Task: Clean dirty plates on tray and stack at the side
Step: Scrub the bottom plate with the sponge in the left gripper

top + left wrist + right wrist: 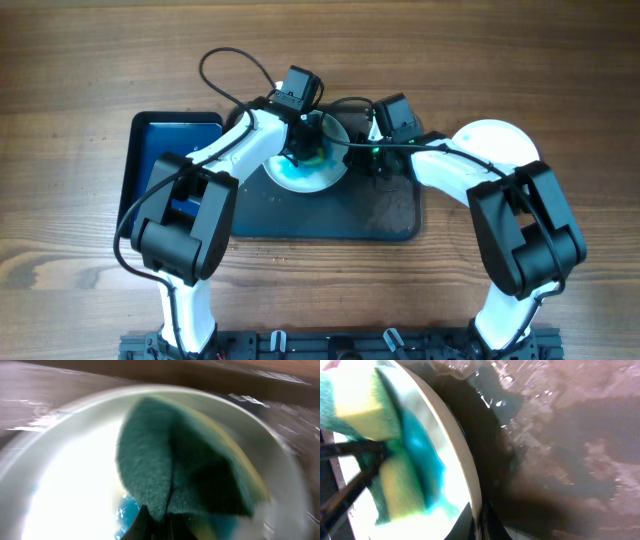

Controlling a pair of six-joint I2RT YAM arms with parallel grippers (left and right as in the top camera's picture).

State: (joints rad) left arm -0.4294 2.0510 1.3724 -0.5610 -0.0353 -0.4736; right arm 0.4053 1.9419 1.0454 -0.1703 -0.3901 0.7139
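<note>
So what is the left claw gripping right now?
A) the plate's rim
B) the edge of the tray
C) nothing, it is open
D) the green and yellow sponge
D: the left claw is shut on the sponge, which presses on the blue-smeared plate.

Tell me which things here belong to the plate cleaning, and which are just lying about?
In the job: smeared plate, green sponge in the left end effector, right end effector gripping the plate's rim, large dark tray, white plate at the side.
Lying about: small black tray with blue bottom.
</note>
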